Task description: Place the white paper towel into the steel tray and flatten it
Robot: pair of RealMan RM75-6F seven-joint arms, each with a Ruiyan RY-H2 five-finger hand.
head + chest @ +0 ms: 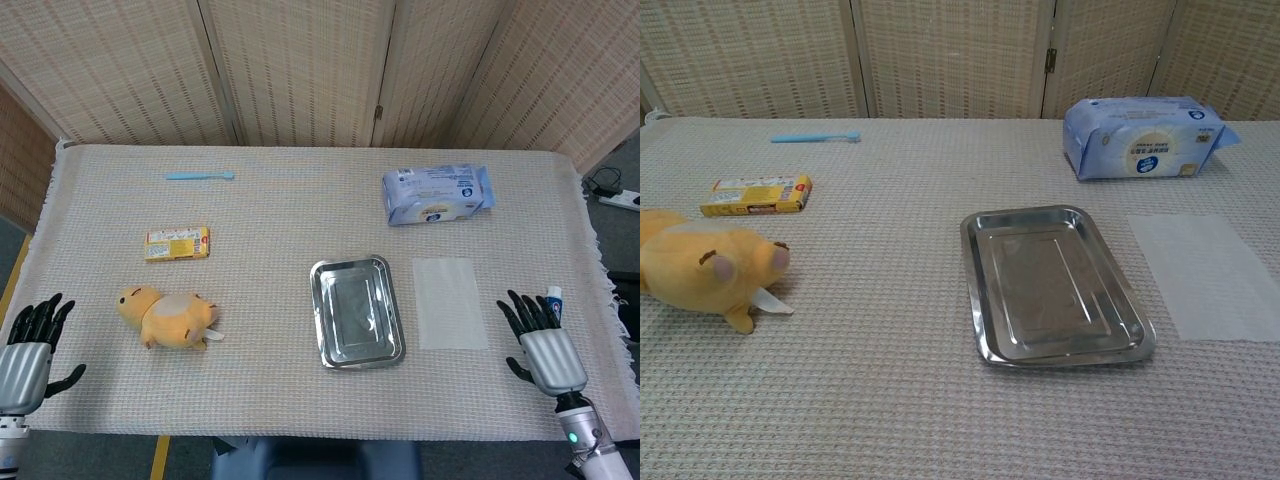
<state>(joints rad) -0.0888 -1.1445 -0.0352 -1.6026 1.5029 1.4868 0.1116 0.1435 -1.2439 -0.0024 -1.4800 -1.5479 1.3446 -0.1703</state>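
White paper towel (450,302) lies flat on the woven cloth, right of centre in the head view, its long axis running from the near edge toward the far one, parallel to the steel tray (356,311) just beside it on the left; a narrow strip of cloth separates the two. The right hand (540,345) sits in the lower right of the frame, near the towel's lower right corner but not touching it, fingers spread apart and pointing up the frame, holding nothing. The towel therefore lies up and to the left of that hand, between it and the tray. The left hand (28,345) is at the far lower left, well apart from both, its fingers likewise spread and empty. The right hand is clearly the nearer one, so the reach probably falls to it, with a short carry leftward into the tray. The chest view shows neither hand; there the towel sits at the right edge, beside the tray. Nothing is in the tray yet.
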